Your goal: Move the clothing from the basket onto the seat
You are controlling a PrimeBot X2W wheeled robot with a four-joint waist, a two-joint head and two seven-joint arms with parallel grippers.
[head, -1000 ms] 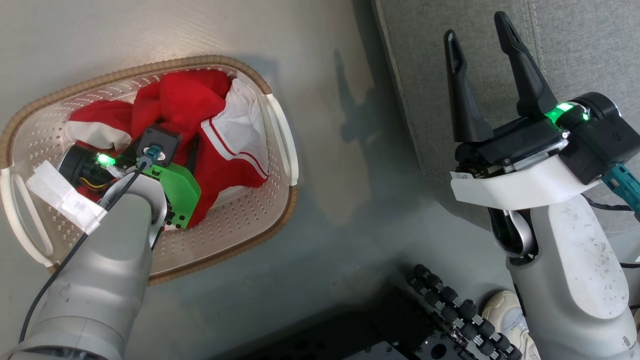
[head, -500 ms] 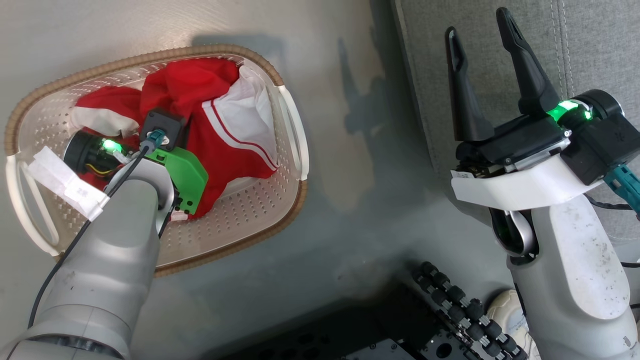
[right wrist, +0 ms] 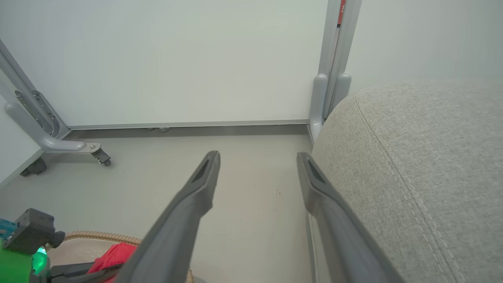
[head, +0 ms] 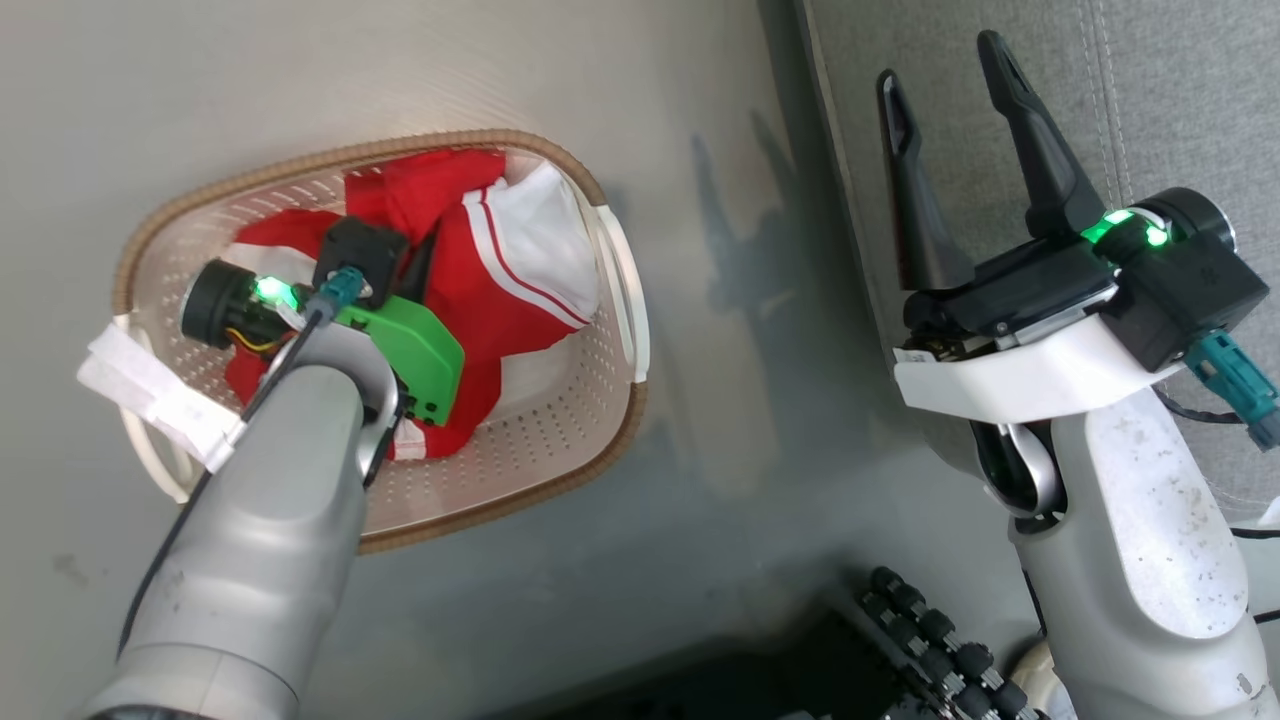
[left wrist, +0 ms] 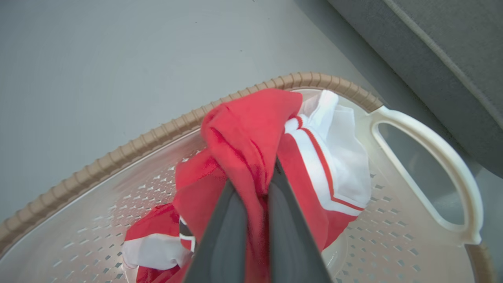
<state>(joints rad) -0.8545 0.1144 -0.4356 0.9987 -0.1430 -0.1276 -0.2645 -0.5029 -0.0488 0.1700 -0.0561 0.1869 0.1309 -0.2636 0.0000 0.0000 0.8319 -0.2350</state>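
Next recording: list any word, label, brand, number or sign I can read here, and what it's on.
No text here can be read.
White label under the right gripper: dark marks, too small to read.
Dark patch on the clothing: possibly print, blurred.
White tape on the left forearm: no print can be made out.
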